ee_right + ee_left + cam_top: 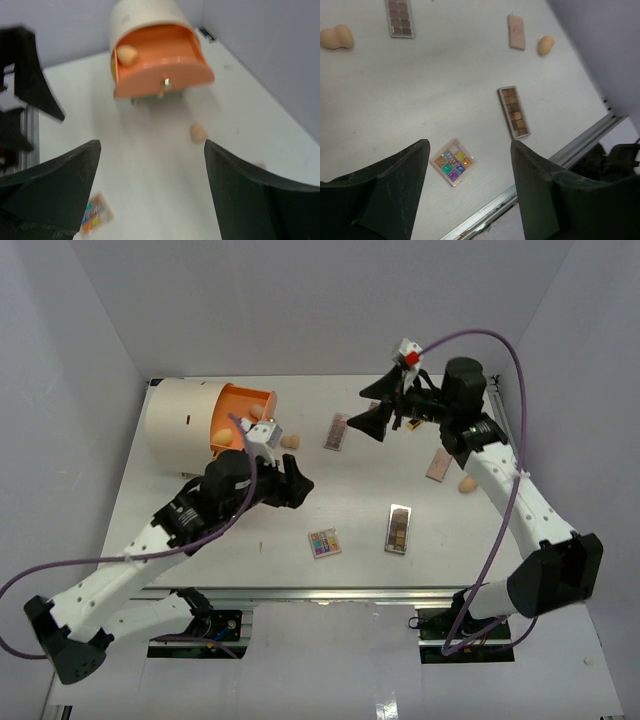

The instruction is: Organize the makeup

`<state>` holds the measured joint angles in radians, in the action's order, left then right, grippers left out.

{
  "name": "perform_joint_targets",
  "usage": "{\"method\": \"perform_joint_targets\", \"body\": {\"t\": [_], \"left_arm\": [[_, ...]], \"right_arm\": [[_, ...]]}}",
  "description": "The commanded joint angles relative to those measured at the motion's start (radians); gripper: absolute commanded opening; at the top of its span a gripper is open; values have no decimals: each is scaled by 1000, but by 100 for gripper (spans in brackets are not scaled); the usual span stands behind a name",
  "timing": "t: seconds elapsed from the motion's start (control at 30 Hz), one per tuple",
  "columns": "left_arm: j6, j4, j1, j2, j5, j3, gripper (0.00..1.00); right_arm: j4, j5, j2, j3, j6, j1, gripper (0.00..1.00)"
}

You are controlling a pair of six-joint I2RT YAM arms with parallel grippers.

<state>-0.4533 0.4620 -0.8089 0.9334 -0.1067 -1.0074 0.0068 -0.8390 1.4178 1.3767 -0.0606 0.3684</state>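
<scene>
A small square palette of coloured squares (323, 543) lies near the front edge, also in the left wrist view (452, 161). A brown palette (398, 529) lies to its right. Another brown palette (336, 432) and a pink palette (438, 464) lie further back. One tan sponge (290, 441) sits by the drawer, another (466, 484) at the right, and a third (127, 54) lies inside the orange drawer. My left gripper (295, 485) is open and empty above the table (469, 145). My right gripper (372, 408) is open and empty, raised at the back (151, 145). A small gold lipstick lies at the back; no compact or pink wedge shows.
A big cream cylinder (185, 420) lies at the back left with its orange drawer (245, 410) pulled open towards the middle. The table's metal front edge (330, 593) runs just below the palettes. White walls close in the back and sides.
</scene>
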Motion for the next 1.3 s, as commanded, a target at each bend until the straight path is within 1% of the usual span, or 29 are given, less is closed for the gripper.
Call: {"method": "perform_joint_targets", "body": {"t": [0.0, 0.1, 0.2, 0.3, 0.47, 0.63, 0.9, 1.13, 1.27], "left_arm": [[93, -83, -4, 235, -43, -135, 72], [168, -104, -4, 397, -131, -216, 70], [253, -132, 1, 584, -206, -286, 71], [338, -161, 24, 751, -256, -362, 71], [421, -193, 91, 934, -300, -460, 72], [480, -229, 144, 1044, -313, -519, 72], [575, -292, 186, 1130, -359, -566, 72], [605, -266, 226, 1228, -362, -635, 72], [616, -252, 236, 1267, -402, -661, 72]], "right_arm": [[175, -144, -191, -339, 96, -158, 90], [257, -228, -284, -530, 138, -321, 91], [267, -306, -307, -590, 162, -447, 91], [243, -323, -317, -618, 148, -481, 90], [206, -315, -325, -637, 94, -485, 90], [191, -315, -299, -636, 71, -485, 90], [177, -317, -271, -634, 67, -485, 90], [176, -315, -267, -633, 67, -485, 90], [174, -313, -265, -633, 67, -485, 90]]}}
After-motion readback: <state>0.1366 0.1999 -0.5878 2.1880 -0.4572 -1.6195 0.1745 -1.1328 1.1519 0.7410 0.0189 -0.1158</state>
